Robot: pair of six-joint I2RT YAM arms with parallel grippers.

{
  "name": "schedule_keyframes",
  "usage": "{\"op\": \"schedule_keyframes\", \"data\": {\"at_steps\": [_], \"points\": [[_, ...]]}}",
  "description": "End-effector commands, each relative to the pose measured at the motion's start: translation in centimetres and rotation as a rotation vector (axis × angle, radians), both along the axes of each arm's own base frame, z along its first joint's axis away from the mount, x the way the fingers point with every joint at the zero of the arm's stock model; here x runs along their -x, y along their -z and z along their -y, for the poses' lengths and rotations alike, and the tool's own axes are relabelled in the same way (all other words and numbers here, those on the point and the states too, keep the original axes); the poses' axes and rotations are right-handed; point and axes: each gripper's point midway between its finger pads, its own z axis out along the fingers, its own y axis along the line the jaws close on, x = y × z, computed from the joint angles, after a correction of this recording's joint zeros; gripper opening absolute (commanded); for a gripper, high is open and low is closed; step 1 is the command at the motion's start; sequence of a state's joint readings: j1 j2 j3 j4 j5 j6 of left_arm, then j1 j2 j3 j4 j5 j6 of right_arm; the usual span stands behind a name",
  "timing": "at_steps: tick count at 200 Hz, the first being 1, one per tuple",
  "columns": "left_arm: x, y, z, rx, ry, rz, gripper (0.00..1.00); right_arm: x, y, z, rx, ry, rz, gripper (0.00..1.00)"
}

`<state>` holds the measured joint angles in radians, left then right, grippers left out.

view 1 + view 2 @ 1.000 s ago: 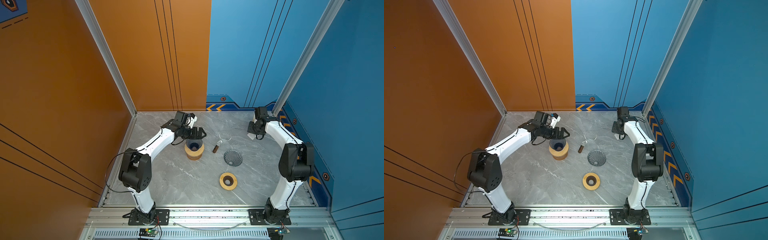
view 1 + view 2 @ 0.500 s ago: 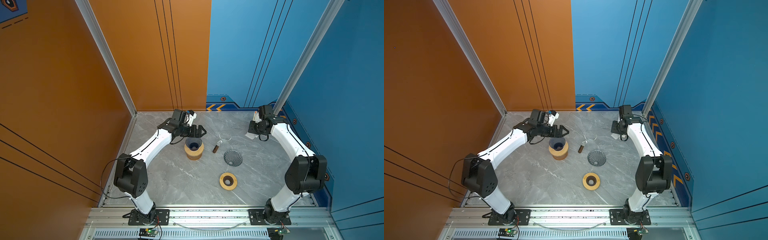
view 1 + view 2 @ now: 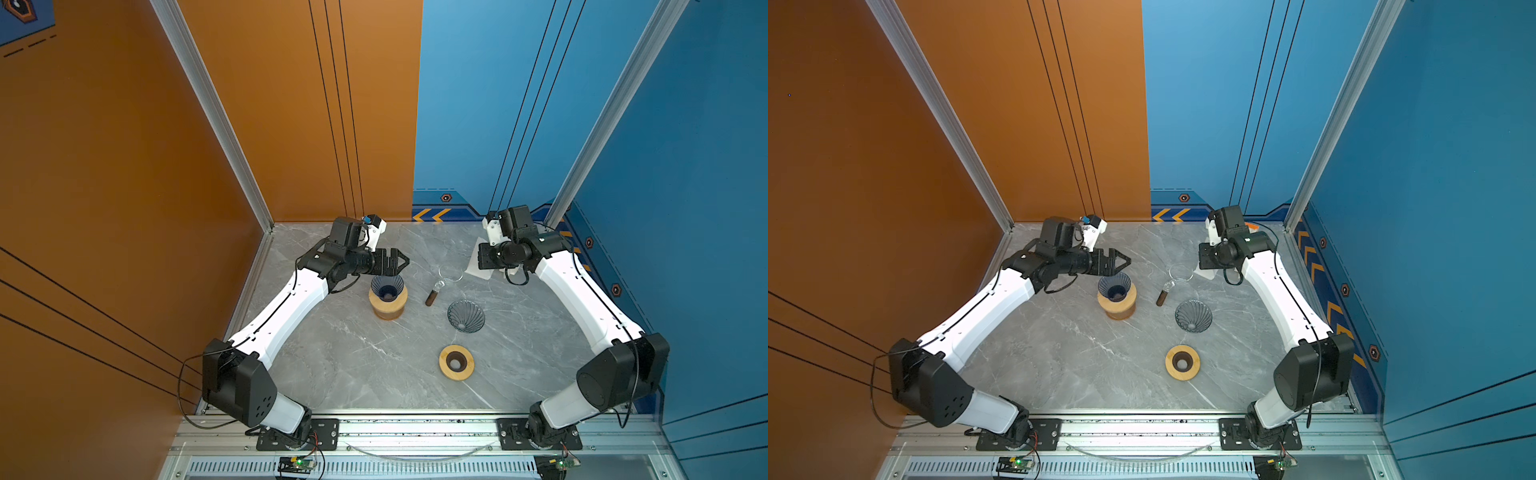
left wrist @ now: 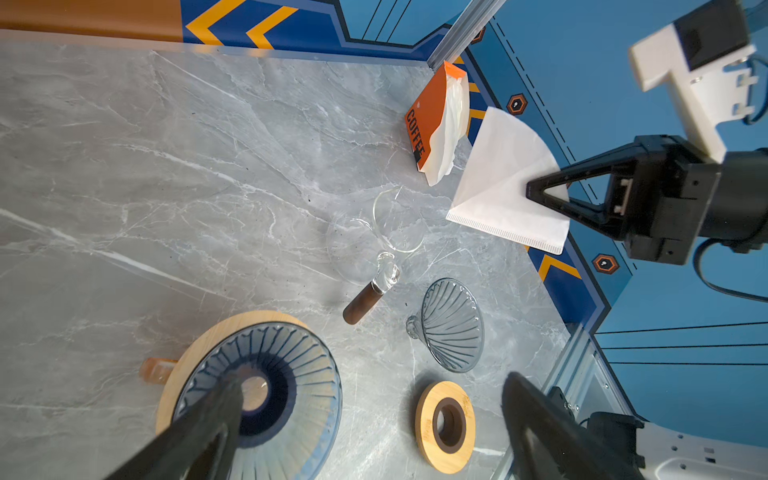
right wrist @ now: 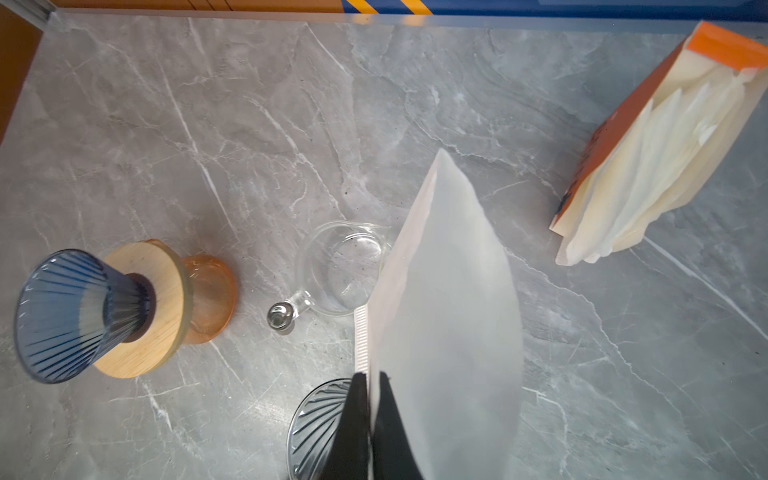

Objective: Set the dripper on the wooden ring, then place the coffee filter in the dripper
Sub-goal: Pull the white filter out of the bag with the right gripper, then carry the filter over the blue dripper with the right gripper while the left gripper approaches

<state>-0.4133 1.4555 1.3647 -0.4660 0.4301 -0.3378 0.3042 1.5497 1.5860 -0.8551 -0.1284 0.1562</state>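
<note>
Grey marbled table (image 3: 340, 353), seen from above, boxed in by an orange wall (image 3: 124, 166) and a blue wall (image 3: 478, 104). The right jaws are clamped together on the rounded rim of a white coffee filter (image 4: 496, 174). It hangs in the air at the far right of the table, near an orange filter packet (image 4: 434, 124), with its pointed tip facing away from the jaws. The left jaws stand wide apart and empty, hovering just behind a blue dripper (image 3: 387, 286). That dripper sits upright in a wooden collar (image 5: 141, 307) on an orange cup (image 5: 210, 293). Between the filter and the blue dripper lies a small glass jug (image 4: 357, 249) with a brown handle (image 4: 361, 305). Nearer me, a second, grey dripper (image 3: 466, 316) rests on the table, with a loose wooden ring (image 3: 456, 362) in front of it.

I judge the blue dripper to be the target, since it alone is set up to take paper. The step in hand is the carry across. To do it well, I would keep the filter high enough to pass over the jug. I would then turn the wrist so the tip points down and centre it over the mouth before lowering. The paper is light and folded nearly flat, so I would let go only once the tip is well inside. I would also keep the left jaws off the rim, as the stack looks easy to tip.
</note>
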Motion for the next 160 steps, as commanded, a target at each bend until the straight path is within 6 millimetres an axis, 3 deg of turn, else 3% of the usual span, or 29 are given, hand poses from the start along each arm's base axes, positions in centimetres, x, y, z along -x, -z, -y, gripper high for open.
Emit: {"op": "schedule_keyframes", "data": {"at_steps": [1,42,74,81,115,146,160], "points": [[1.1,-0.1,-1.3,-0.030,-0.026,0.002,0.98,1.4,-2.7,-2.1,-0.026,-0.082,0.043,0.00],[2.0,-0.2,-3.0,-0.046,-0.057,0.004,0.98,2.5,-5.3,-6.6,-0.054,-0.206,0.099,0.00],[2.7,0.0,-4.6,-0.048,-0.088,-0.002,0.98,3.0,-5.8,-10.2,-0.047,-0.296,0.116,0.00],[2.8,0.0,-4.9,-0.048,-0.096,-0.005,0.98,2.9,-6.9,-11.1,-0.056,-0.315,0.141,0.00],[3.5,0.5,-6.6,-0.054,-0.133,-0.018,0.98,3.1,-6.7,-14.2,-0.017,-0.383,0.148,0.00],[3.8,1.4,-8.0,-0.053,-0.173,-0.040,0.98,2.5,-5.4,-16.2,0.073,-0.403,0.164,0.00],[4.0,1.6,-8.5,-0.052,-0.185,-0.045,0.98,3.3,-4.6,-18.1,0.117,-0.442,0.172,0.00]]}}
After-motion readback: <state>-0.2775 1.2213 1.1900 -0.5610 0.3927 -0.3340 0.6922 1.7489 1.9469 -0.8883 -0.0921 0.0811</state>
